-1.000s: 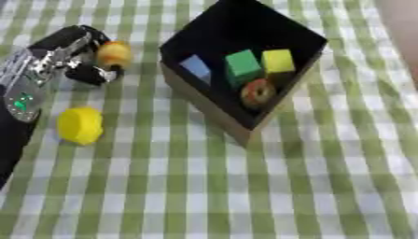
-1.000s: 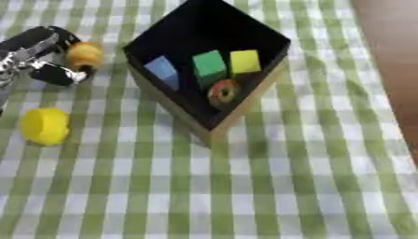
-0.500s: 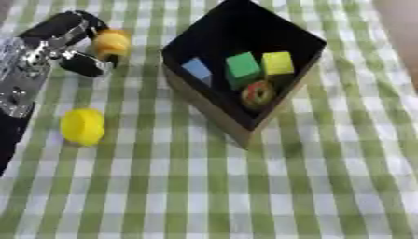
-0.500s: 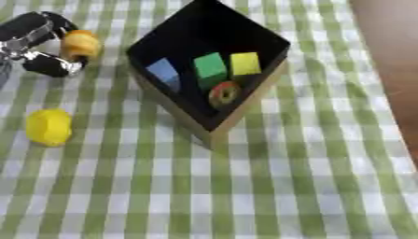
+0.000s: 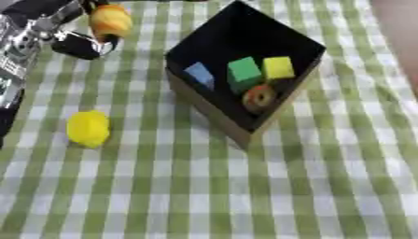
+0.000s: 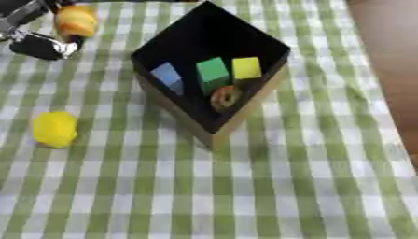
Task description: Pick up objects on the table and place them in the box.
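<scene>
Your left hand (image 5: pixel 61 32) has its fingers curled round the toy croissant (image 5: pixel 110 21), held up left of the box (image 5: pixel 245 70). It looks light and ridged; cradle it round the middle.
</scene>
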